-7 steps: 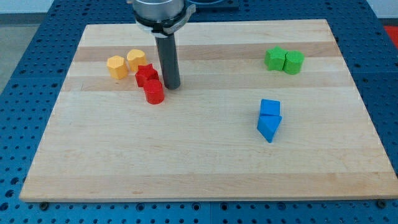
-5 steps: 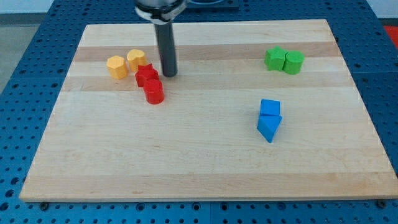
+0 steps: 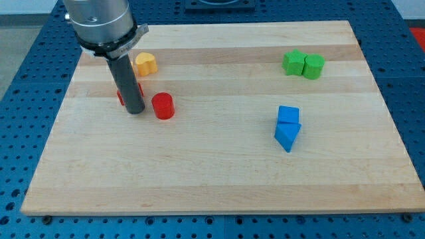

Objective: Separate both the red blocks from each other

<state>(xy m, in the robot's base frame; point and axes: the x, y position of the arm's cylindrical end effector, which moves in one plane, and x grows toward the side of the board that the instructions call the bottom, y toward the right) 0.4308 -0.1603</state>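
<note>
My tip [image 3: 135, 110] rests on the wooden worktop [image 3: 199, 172] in its far left part, at the end of the dark rod that serves as the end effector; it is a plain rod with nothing to open or close, and it holds nothing. The red cylinder [image 3: 163, 106] stands just to the right of my tip, with a narrow strip of bare wood between them. The other red block [image 3: 120, 97] is mostly hidden behind the rod; only slivers of red show at the rod's left and right edges, so its shape cannot be made out. It sits just behind and to the left of my tip, so the rod stands between the two red blocks, and they are not touching.

A yellow heart-shaped block [image 3: 145, 64] lies farther back, just right of the rod. At the far right, a green block [image 3: 293, 62] and a green cylinder [image 3: 313, 66] sit touching side by side. Nearer, on the right half, a blue cube [image 3: 288, 114] touches a blue triangular block [image 3: 287, 136] in front of it.
</note>
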